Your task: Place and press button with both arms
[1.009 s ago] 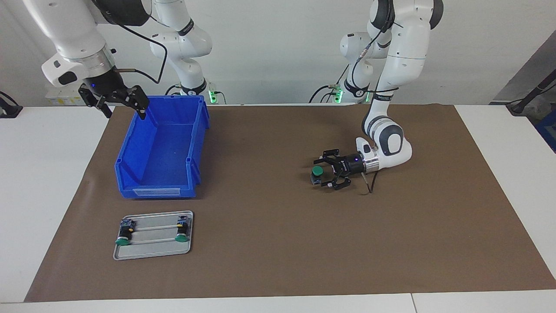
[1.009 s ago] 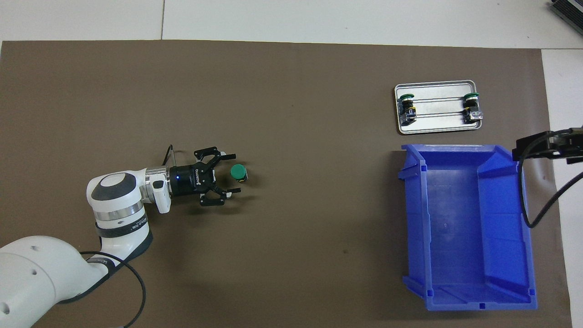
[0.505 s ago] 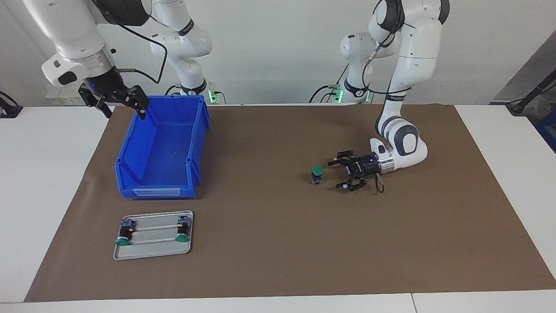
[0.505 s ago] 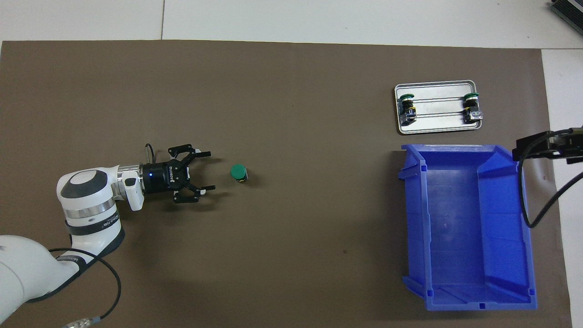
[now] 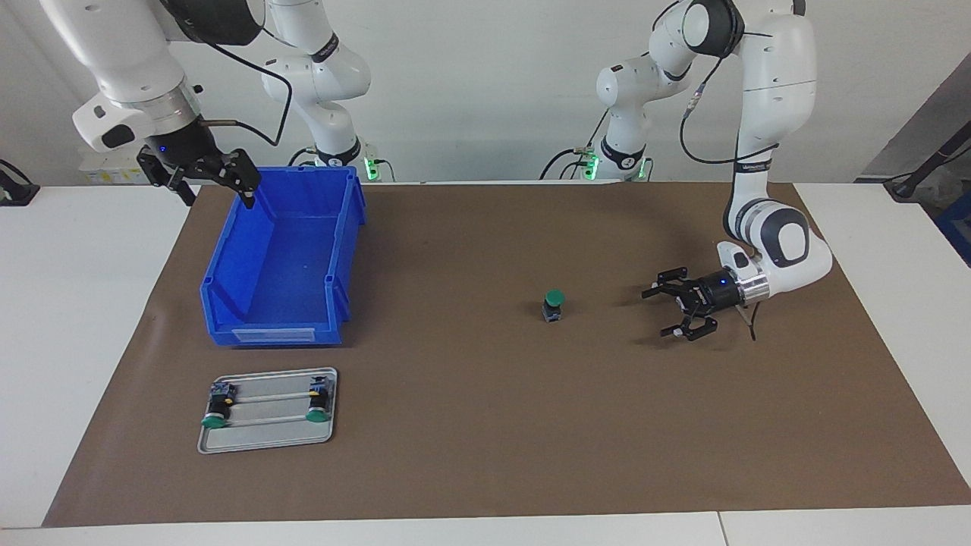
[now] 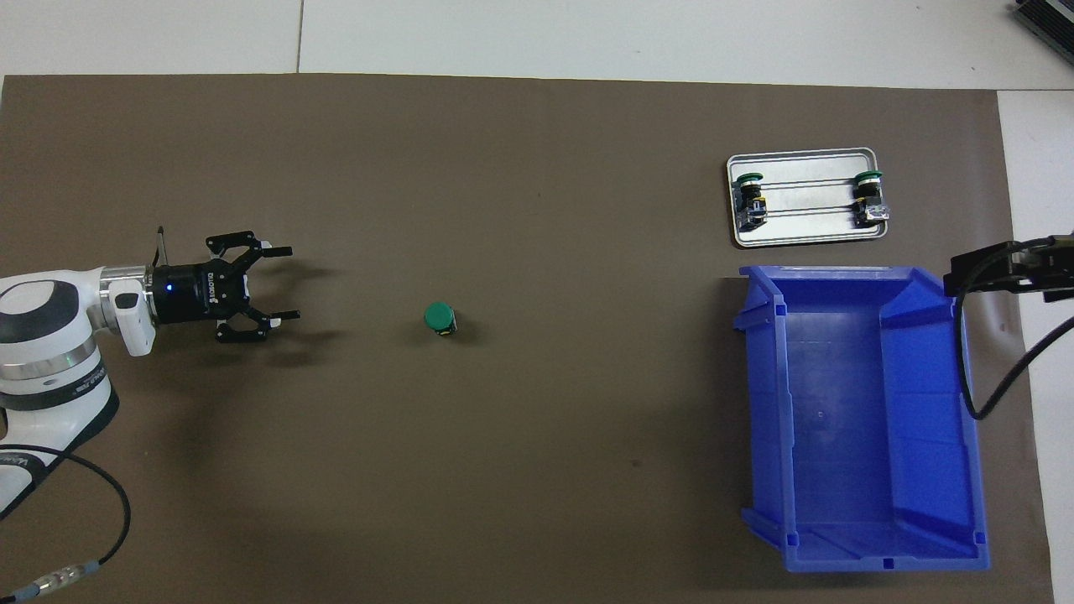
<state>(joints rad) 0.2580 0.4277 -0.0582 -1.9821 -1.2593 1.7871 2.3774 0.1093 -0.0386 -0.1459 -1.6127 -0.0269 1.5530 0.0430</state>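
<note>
While button (image 5: pixel 554 304) upright: both grippers open.

One camera sits high across the worktop (image 5: pixel 98 318) and faces the two robots, looking down at a slant, so their bases stand at the top of its picture and the whole brown mat (image 5: pixel 485 425) shows. The other hangs high above the robots' end and looks steeply down and forward, closer in, cropping the mat's edges. The views are half a turn apart. Both take in the blue bin (image 5: pixel 281 262) (image 6: pixel 860 419), the metal tray (image 5: pixel 267 410) (image 6: pixel 807 197) and the mat's middle.
</note>
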